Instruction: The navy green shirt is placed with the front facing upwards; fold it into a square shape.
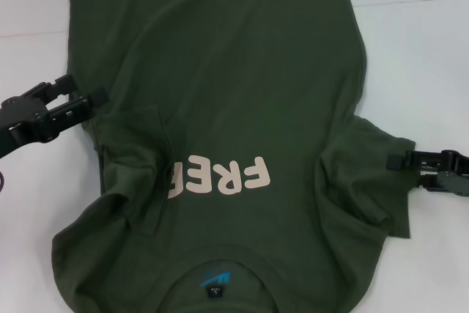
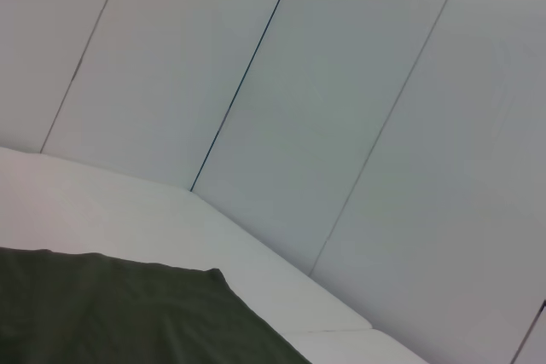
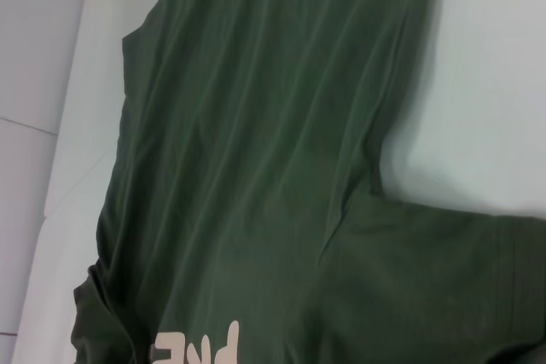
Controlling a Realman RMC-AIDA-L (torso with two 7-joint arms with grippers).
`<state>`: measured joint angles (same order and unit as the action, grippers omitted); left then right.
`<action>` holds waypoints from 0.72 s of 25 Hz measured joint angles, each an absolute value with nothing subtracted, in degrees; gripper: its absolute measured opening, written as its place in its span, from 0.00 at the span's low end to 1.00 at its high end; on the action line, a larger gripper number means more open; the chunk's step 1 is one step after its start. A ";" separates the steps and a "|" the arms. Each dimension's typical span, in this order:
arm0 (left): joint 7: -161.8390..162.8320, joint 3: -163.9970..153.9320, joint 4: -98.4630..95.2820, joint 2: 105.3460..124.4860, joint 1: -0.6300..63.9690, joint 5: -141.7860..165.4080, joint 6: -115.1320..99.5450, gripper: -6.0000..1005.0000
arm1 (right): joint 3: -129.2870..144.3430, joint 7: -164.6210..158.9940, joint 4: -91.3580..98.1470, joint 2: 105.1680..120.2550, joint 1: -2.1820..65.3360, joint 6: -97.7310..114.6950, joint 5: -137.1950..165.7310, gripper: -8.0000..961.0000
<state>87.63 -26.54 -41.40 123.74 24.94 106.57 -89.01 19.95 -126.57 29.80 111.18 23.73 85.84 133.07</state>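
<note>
Here we are looking down on the navy green shirt (image 1: pixel 234 108), which is lying front up across the white table (image 1: pixel 418 49), its collar at the near edge with the blue logo (image 1: pixel 215 281) showing inside and its hem at the far end. The pale letters (image 1: pixel 220 176) are sitting on the chest, the leftmost of them partly swallowed by a fold, and the cloth on the near left is bunching into ridges.

Our left gripper (image 1: pixel 94 100) is reaching in from the left, its fingers parted, with the tips sitting right at the shirt's left edge; they are not pinching any cloth. Our right gripper (image 1: pixel 396 160) is coming in from the right at the right sleeve (image 1: pixel 370 181), its tip touching the sleeve's edge, and it is open.

In the right wrist view the shirt (image 3: pixel 273 168) is spreading over the table (image 3: pixel 486 66), with the letters (image 3: pixel 198 349) partly showing.
</note>
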 joint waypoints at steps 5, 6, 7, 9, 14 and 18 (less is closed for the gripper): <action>87.61 -26.50 -41.40 123.74 24.86 106.15 -89.14 0.90 | 19.64 -126.30 29.75 111.18 23.67 85.84 132.96 0.83; 87.61 -26.49 -41.40 123.74 24.87 106.15 -89.11 0.90 | 19.65 -126.30 29.75 111.18 23.69 85.84 132.95 0.81; 87.60 -26.48 -41.40 123.74 24.87 106.15 -89.01 0.90 | 19.73 -126.30 29.75 111.18 23.72 85.84 132.96 0.80; 87.61 -26.47 -41.40 123.74 24.87 106.15 -88.95 0.90 | 19.91 -126.15 29.75 111.18 23.81 85.84 133.01 0.76; 87.61 -26.45 -41.40 123.74 24.94 106.15 -88.87 0.90 | 19.95 -125.70 29.75 111.18 23.84 85.80 133.07 0.46; 87.67 -26.45 -41.40 123.74 25.02 106.15 -88.80 0.90 | 19.94 -125.69 29.71 111.18 23.81 85.78 133.04 0.24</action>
